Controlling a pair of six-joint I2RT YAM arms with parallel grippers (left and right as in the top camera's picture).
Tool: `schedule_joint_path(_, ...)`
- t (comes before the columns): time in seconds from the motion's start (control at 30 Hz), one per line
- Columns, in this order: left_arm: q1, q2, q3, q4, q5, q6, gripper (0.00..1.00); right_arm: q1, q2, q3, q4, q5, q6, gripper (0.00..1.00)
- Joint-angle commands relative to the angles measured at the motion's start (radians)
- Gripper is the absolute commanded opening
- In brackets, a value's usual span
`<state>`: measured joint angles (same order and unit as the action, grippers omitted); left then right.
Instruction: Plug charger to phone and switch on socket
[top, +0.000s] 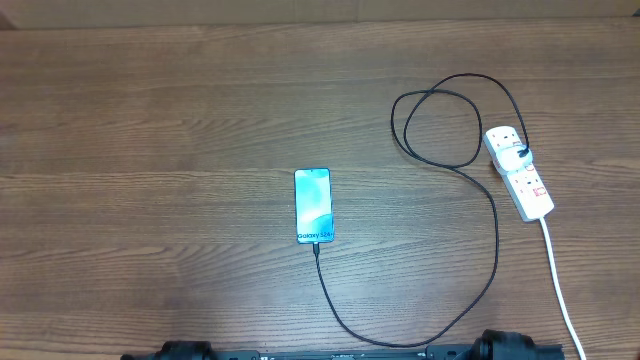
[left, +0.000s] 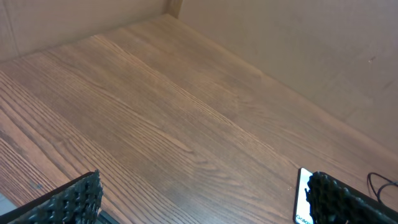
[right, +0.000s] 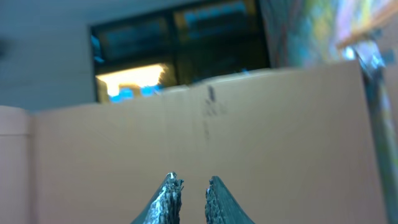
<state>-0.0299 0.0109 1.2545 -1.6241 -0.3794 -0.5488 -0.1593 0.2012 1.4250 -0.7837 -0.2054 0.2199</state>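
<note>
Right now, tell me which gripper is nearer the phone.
Left. The left gripper hangs over the table with the phone beside it; the right gripper points up at a wall, phone out of view.

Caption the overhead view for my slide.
A phone lies face up on a wooden table, its black charger cable looping from its near end to the white power strip at right.

Wooden table, cardboard wall
</note>
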Motion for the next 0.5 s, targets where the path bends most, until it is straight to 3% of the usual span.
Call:
schedule_joint_path(0.0, 0.006, -0.003, 0.004, 0.002, -0.013, -0.013, 1.00, 0.040, -0.069, -0.005, -0.001, -0.014, -0.006, 0.16)
schedule_joint_path(0.4, 0.006, -0.003, 0.004, 0.002, -0.013, -0.013, 1.00, 0.151, -0.197, 0.031, -0.038, -0.018, -0.020, 0.19)
schedule_joint_path(0.43, 0.006, -0.003, 0.004, 0.002, -0.013, -0.013, 1.00, 0.154, -0.197, 0.034, -0.038, -0.018, -0.019, 0.22)
schedule_joint_path(0.47, 0.006, -0.003, 0.004, 0.002, -0.013, -0.013, 1.00, 0.160, -0.197, 0.037, -0.037, -0.022, -0.019, 0.33)
